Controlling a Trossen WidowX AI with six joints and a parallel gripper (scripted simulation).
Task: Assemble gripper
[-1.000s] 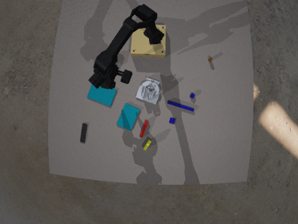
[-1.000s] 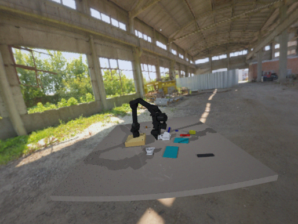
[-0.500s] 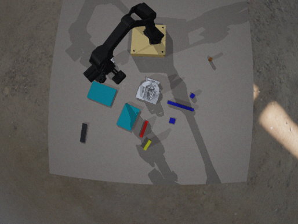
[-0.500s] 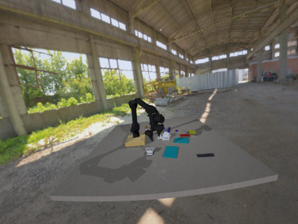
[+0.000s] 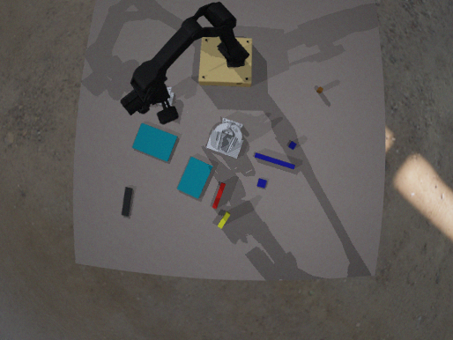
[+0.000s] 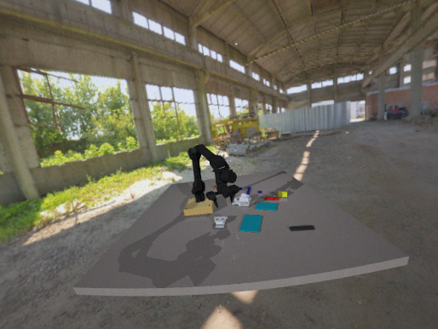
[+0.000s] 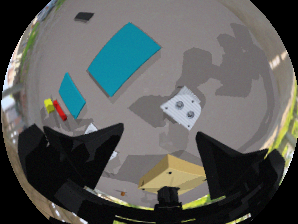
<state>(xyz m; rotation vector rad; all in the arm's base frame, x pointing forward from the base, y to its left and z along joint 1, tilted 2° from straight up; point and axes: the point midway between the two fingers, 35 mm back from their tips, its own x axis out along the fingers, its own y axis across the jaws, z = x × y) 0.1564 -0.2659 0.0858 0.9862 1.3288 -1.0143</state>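
The white gripper base [image 5: 220, 151] [image 6: 241, 203] stands near the table's middle. Pale curved jaws [image 5: 214, 134] lie on it; whether their teeth mesh is too small to tell. In the wrist view, it is mostly hidden behind the left finger. The white housing plate [image 5: 171, 97] [image 6: 220, 221] [image 7: 182, 115] lies apart on the table with two round holes facing up; the arm partly covers it in the top view. My gripper [image 6: 225, 204] [image 7: 160, 131] is open and empty, tilted, above the table near the plate, which shows beyond the fingertips in the wrist view.
Two teal blocks [image 5: 155, 142] [image 5: 195, 177] lie in front of plate and base. The yellow arm mount [image 5: 211, 66] is behind. Red [image 5: 219, 195], yellow [image 5: 224, 220] and black [image 5: 127, 202] bars lie forward. Blue pieces [image 5: 274, 160] and an orange piece [image 5: 320, 90] lie right.
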